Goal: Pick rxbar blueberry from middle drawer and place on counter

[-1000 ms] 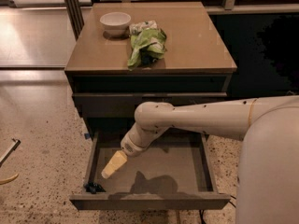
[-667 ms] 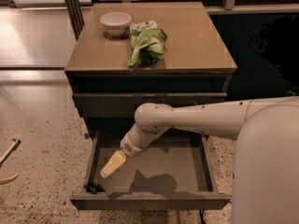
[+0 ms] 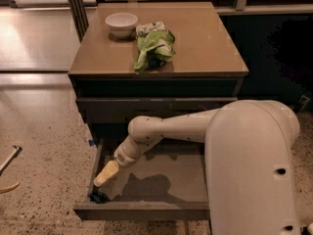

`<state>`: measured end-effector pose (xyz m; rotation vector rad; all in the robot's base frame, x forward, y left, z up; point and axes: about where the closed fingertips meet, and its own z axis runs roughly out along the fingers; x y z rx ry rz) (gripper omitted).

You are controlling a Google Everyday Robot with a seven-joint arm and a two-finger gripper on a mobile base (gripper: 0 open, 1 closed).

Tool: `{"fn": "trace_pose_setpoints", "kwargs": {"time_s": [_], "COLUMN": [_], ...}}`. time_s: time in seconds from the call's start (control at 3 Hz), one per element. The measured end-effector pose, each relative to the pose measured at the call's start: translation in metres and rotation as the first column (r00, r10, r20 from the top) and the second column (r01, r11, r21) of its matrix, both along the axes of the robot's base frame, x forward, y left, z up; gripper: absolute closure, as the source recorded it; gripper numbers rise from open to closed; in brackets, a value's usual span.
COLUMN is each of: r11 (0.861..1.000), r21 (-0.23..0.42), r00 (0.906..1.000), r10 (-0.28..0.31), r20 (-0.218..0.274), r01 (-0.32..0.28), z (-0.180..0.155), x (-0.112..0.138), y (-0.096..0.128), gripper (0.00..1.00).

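**Hand (image 3: pixel 106 173) edges toward the bar in the drawer's front-left corner**

The hand hangs low inside the open middle drawer (image 3: pixel 166 182), left of centre, tip angled down and to the left. Since a second ago it has slid a little further left and down toward the drawer floor, the elbow swinging over with it.

The rxbar blueberry (image 3: pixel 99 197) has not shifted. It lies flat on the drawer floor in the front-left corner, just beyond the tip and apart from it. How far open the hand is I cannot tell; it has no hold on the bar.

Reading: approach stage, grasp not yet made. The corner leaves little room on two sides.

The bench (image 3: pixel 205 43) carries a white bowl (image 3: pixel 121 22) and a green snack bag (image 3: pixel 155 45), the bowl on its left half, the bag near the middle.
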<state>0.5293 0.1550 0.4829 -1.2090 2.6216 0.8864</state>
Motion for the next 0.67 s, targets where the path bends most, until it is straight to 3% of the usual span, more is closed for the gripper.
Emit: {"fn": "trace_pose_setpoints", "kwargs": {"time_s": [0.67], "r11": [0.999], "r21": [-0.041], "r00": [0.9996], "r10": [-0.026], "r20": [-0.013], "r01": [0.026], "z": [-0.033], "x": [-0.008], "y": [0.025], "gripper": [0.00]}}
